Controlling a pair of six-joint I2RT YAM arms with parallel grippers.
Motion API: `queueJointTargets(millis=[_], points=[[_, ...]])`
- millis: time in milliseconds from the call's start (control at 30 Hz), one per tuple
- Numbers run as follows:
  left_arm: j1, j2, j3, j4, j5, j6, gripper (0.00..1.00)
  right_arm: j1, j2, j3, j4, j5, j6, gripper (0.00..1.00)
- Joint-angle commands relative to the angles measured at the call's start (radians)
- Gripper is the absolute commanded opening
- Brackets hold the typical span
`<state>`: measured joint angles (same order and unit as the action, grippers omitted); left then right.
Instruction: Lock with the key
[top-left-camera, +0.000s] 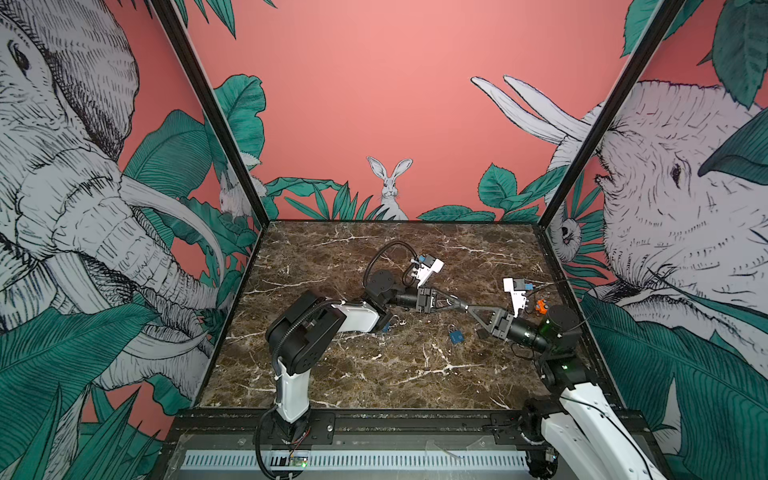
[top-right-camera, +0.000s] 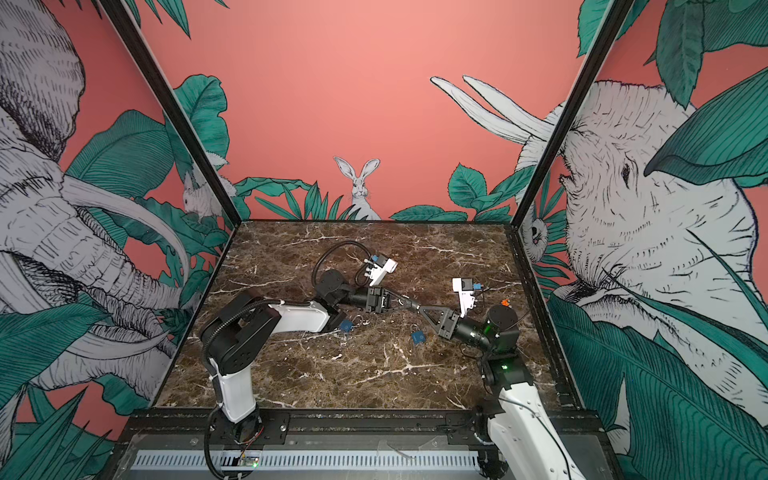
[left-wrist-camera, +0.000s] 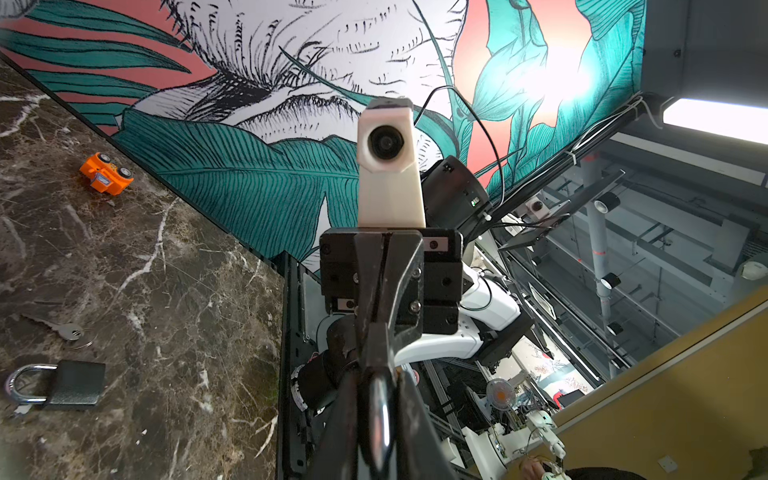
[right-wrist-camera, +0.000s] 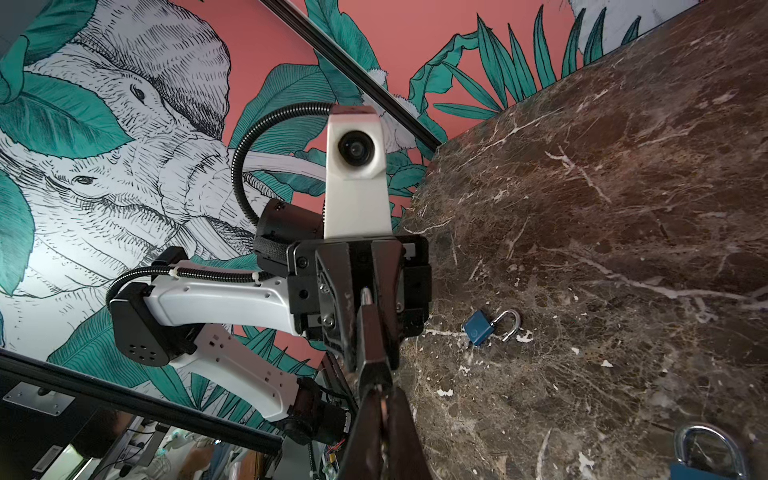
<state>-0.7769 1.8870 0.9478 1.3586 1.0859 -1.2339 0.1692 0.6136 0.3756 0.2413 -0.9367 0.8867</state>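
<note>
Above the middle of the marble table, my two grippers meet tip to tip in both top views. My left gripper (top-left-camera: 459, 306) (top-right-camera: 411, 306) (left-wrist-camera: 378, 374) is shut on a small thin thing (right-wrist-camera: 374, 340). The thing's silver end (left-wrist-camera: 380, 415) lies between the left fingers. My right gripper (top-left-camera: 471, 310) (top-right-camera: 424, 310) (right-wrist-camera: 376, 392) is shut at the thing's other end. A thin strip that looks like the key (right-wrist-camera: 377, 388) is pinched between its tips. The rest of the key is hidden by the fingers.
On the table lie a blue padlock (top-left-camera: 456, 336) (top-right-camera: 417, 336) (right-wrist-camera: 482, 328) with its shackle open, a second blue padlock (top-right-camera: 345, 325), a black padlock (left-wrist-camera: 77, 382) beside a spare key on a ring (left-wrist-camera: 62, 329), and an orange toy car (top-left-camera: 540, 306) (left-wrist-camera: 106, 173) near the right wall.
</note>
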Motion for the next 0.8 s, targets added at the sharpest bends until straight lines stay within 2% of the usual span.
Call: queueJointTargets(millis=[0, 167, 333, 433, 467, 533, 600, 633, 667, 700, 767], points=[[0.018, -0.005, 0.012, 0.03, 0.01, 0.011, 0.0, -0.006, -0.026, -0.015, 0.044, -0.014, -0.009, 0.0], [0.053, -0.024, -0.009, -0.017, -0.001, 0.054, 0.0, -0.022, -0.045, -0.045, 0.098, -0.041, 0.044, 0.0], [0.061, -0.046, -0.009, -0.117, 0.02, 0.129, 0.0, -0.036, -0.094, -0.053, 0.051, -0.038, 0.043, 0.0], [0.062, -0.062, -0.005, -0.264, 0.037, 0.228, 0.0, -0.036, -0.107, -0.051, -0.015, -0.004, 0.029, 0.0], [0.062, -0.078, 0.001, -0.428, 0.038, 0.325, 0.0, -0.036, -0.112, -0.035, -0.089, 0.032, 0.002, 0.0], [0.062, -0.133, 0.042, -0.902, -0.012, 0.648, 0.0, -0.037, -0.113, -0.012, -0.216, 0.112, -0.047, 0.0], [0.054, -0.171, 0.172, -1.516, -0.248, 1.067, 0.0, -0.03, -0.101, -0.052, -0.188, 0.19, -0.006, 0.0], [0.05, -0.162, 0.213, -1.633, -0.317, 1.134, 0.0, -0.026, -0.09, -0.077, -0.149, 0.214, 0.023, 0.0], [0.052, -0.138, 0.25, -1.708, -0.336, 1.17, 0.0, -0.018, -0.079, -0.091, -0.135, 0.245, 0.039, 0.0], [0.059, -0.107, 0.298, -1.812, -0.32, 1.226, 0.0, -0.003, -0.066, -0.096, -0.133, 0.285, 0.043, 0.0], [0.058, -0.056, 0.354, -1.913, -0.336, 1.296, 0.0, 0.036, -0.051, -0.095, -0.145, 0.363, 0.019, 0.0]])
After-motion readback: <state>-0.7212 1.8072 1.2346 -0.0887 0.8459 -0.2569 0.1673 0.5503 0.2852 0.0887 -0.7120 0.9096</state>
